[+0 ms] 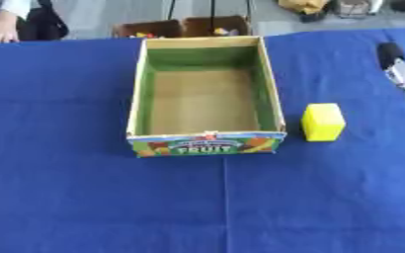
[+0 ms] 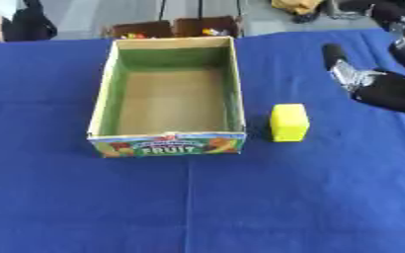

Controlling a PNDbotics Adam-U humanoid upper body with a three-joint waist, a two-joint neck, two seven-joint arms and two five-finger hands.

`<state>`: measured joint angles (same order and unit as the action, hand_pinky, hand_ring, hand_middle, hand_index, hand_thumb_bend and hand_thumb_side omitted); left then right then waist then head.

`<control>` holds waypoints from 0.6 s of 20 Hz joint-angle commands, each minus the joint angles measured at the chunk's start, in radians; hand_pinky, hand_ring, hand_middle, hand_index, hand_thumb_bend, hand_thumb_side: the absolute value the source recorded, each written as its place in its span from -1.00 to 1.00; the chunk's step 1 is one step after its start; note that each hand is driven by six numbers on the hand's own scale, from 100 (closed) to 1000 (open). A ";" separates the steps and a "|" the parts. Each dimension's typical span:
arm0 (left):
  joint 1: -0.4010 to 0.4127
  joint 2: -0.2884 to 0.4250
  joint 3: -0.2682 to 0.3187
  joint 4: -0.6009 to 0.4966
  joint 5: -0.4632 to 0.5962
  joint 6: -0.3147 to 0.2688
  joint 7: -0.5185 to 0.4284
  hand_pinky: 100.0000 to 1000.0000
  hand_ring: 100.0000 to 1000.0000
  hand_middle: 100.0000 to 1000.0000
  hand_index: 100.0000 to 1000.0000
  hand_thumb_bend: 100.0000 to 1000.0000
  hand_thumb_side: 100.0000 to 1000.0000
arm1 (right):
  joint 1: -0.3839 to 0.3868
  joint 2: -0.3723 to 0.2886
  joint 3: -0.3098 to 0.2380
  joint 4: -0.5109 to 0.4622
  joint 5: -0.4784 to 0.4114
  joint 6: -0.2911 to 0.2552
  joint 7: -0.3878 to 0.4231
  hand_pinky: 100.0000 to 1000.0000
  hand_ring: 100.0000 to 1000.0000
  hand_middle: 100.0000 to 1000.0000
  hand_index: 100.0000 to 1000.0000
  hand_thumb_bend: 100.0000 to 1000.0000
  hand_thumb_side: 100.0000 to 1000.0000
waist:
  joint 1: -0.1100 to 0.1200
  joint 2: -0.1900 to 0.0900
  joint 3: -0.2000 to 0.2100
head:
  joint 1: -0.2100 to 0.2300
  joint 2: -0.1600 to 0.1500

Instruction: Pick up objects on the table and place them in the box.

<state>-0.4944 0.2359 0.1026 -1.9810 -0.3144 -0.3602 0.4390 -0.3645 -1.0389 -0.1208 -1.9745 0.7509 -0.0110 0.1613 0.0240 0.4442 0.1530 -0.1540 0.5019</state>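
Block (image 2: 290, 122) is sitting on the worktop (image 2: 240, 207) just beside the box (image 2: 106, 94), at its 3 o'clock. Right hand (image 2: 387, 91) is hovering at the block's 2 o'clock, holding nothing; finger spread: cannot tell. Risk: a low approach is liable to knock the block against the box wall.

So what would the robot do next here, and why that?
Probably bring the right hand in and down toward the yellow block. The cardboard box has nothing inside it, the block sits alone on the blue cloth just right of the box, and that hand hangs above the cloth on the block's side, holding nothing. No left hand shows.
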 commanded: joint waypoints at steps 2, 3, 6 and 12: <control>-0.009 0.024 0.000 -0.019 0.006 -0.002 -0.007 0.02 0.64 0.69 0.85 -1.00 1.00 | -0.030 -0.091 0.012 0.027 0.015 -0.035 0.132 0.38 0.66 0.57 0.85 -0.68 1.00 | -0.018 -0.031 0.002 | -0.007 -0.003; -0.009 0.023 -0.001 -0.019 0.006 -0.002 -0.008 0.02 0.64 0.69 0.85 -1.00 1.00 | -0.037 -0.097 0.018 0.038 0.010 -0.040 0.156 0.40 0.68 0.58 0.87 -0.61 1.00 | -0.018 -0.031 0.003 | -0.008 -0.004; -0.009 0.023 -0.002 -0.019 0.008 -0.002 -0.010 0.02 0.64 0.69 0.85 -1.00 1.00 | -0.058 -0.107 0.033 0.063 -0.014 -0.056 0.227 0.41 0.69 0.58 0.88 -0.50 1.00 | -0.020 -0.031 0.005 | -0.011 -0.005; -0.009 0.021 -0.004 -0.019 0.010 -0.001 -0.012 0.02 0.64 0.69 0.85 -1.00 1.00 | -0.092 -0.113 0.058 0.111 -0.104 -0.067 0.372 0.41 0.70 0.60 0.94 -0.16 0.54 | -0.022 -0.029 0.007 | -0.017 -0.008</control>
<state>-0.4945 0.2362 0.0988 -1.9810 -0.3077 -0.3605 0.4314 -0.4424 -1.1055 -0.0573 -1.8693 0.6736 -0.0757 0.5046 0.0194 0.4442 0.1592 -0.1675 0.5006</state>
